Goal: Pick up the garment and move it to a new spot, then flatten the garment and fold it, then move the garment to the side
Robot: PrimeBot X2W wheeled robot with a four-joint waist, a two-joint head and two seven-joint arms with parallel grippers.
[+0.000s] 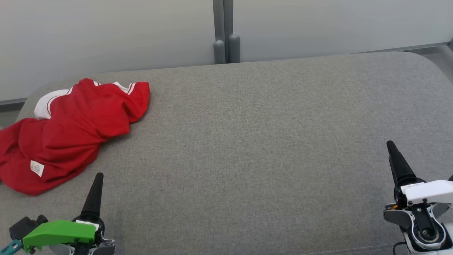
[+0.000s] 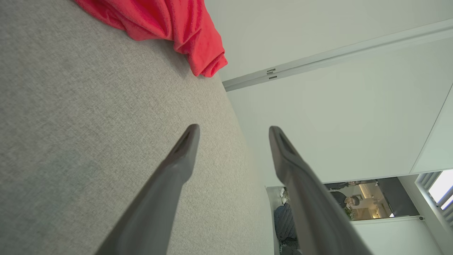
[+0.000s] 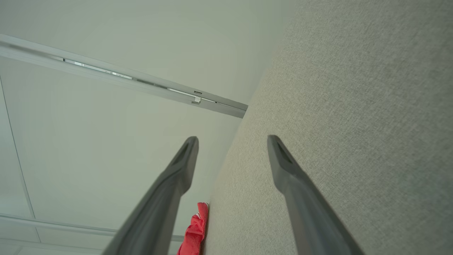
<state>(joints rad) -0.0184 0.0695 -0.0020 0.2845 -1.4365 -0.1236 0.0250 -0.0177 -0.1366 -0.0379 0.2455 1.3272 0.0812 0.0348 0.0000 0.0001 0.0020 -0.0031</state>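
The garment (image 1: 70,131) is a crumpled red shirt with white trim and a small white label, lying at the far left of the grey padded surface (image 1: 254,141). Part of it hangs over the left edge. Its red folds show at the top of the left wrist view (image 2: 170,24), and a small red strip of the garment (image 3: 194,230) shows low in the right wrist view. My left gripper (image 2: 233,132) is open and empty, below and right of the shirt; in the head view the left gripper (image 1: 97,180) is seen edge-on. My right gripper (image 3: 231,141) is open and empty, and the right gripper (image 1: 391,147) hovers near the surface's right side.
A pale wall (image 1: 106,32) with a grey vertical post (image 1: 223,32) runs behind the surface. The grey surface stretches wide between the two grippers. A distant room with a person (image 2: 348,202) shows at the bottom of the left wrist view.
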